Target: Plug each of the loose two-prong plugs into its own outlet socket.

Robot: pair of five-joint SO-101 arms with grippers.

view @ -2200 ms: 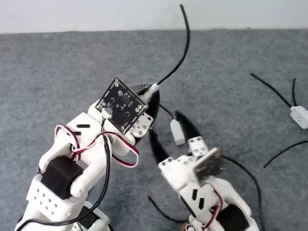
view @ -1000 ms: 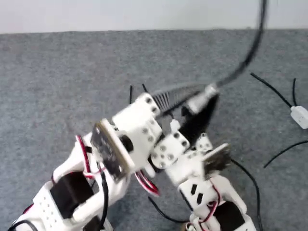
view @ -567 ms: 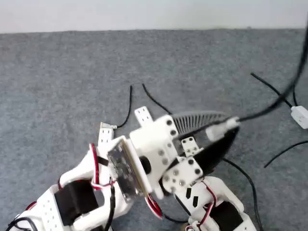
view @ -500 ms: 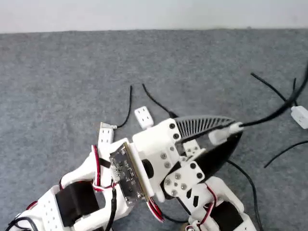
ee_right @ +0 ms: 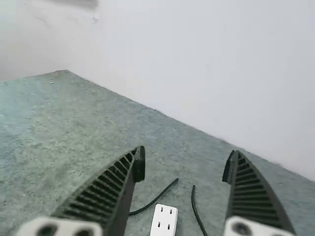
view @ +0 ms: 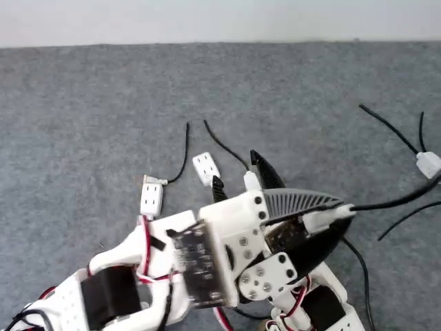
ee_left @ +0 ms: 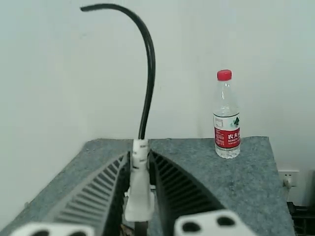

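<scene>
left socket [view: 151,196]: lies flat on the grey bench [view: 83,110], with a black cord curving away behind it.
second socket [view: 205,167]: lies on the bench, near the first and to its right.
right jaws: spread wide and holding nothing, well above the bench.
left jaws: clamped on a white plug [view: 325,220] held above the bench, its cord [view: 393,201] running right.
far white connector [view: 428,164]: lies at the bench's right edge, well apart.
</scene>
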